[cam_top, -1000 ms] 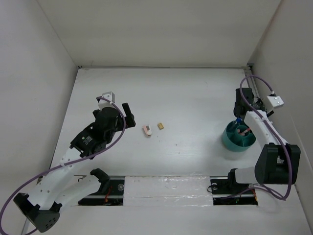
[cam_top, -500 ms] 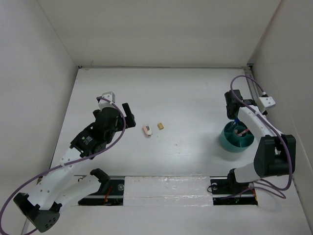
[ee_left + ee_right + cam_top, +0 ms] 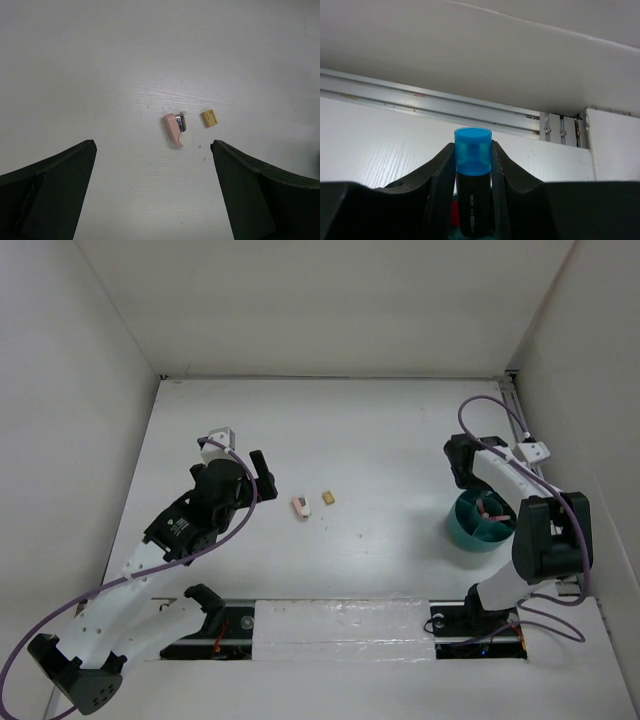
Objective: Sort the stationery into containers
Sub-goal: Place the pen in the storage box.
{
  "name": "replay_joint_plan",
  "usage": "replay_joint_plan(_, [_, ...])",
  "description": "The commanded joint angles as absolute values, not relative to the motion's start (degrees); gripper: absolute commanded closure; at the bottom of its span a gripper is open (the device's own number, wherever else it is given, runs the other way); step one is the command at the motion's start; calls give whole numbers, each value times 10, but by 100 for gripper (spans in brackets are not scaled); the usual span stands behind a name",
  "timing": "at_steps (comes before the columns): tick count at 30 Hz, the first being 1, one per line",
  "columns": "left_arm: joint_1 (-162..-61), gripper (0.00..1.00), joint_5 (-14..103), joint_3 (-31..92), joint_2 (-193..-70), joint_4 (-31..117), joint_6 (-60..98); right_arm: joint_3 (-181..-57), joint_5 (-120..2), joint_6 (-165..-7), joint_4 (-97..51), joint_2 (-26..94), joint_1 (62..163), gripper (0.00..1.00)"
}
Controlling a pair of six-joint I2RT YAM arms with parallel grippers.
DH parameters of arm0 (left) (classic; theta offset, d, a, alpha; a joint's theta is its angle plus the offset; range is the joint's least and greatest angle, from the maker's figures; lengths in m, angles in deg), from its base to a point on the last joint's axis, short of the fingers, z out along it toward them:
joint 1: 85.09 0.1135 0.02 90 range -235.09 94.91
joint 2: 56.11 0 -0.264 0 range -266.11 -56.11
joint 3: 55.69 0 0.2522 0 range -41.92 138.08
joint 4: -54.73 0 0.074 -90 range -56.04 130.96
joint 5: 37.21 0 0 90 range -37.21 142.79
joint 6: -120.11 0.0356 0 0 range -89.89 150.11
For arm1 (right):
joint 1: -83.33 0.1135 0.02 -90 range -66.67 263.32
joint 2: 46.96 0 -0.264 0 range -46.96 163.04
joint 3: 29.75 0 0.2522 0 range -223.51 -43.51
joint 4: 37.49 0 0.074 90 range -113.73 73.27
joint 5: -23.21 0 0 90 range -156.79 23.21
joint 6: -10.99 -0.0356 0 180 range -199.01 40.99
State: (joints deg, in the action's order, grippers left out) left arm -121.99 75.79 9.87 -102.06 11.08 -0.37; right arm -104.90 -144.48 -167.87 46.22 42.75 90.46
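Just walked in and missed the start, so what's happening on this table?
The right gripper is clamped on a blue-capped black highlighter, holding it close to the teal cup. The left gripper hangs open, aimed at a pink stapler and a tan eraser lying loose on the table. Neither item is sorted yet.

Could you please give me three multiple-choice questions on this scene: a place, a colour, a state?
1. Where is the teal cup? A) table centre B) by the right arm C) far left corner
2. The cap of the highlighter in the right hand is? A) pink B) green C) blue
3. The left hand is? A) shut on an eraser B) open, empty C) shut on a pencil
Answers: B, top view shows it there; C, right wrist view shows blue; B, its fingers stand wide apart, gripping nothing.
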Motion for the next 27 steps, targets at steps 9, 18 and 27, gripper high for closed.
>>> replay_joint_plan(9, [-1222,0,769,105,-1018,116,-1,-1048,-1424,-1610,395,407,914,92])
replay_joint_plan(18, [-1222,0,769,105,-1018,116,-1,-1042,-1418,-1605,388,395,919,74])
replay_joint_plan(27, [-1222,0,769,105,-1018,116,-1,-1027,-1413,-1573,353,372,919,73])
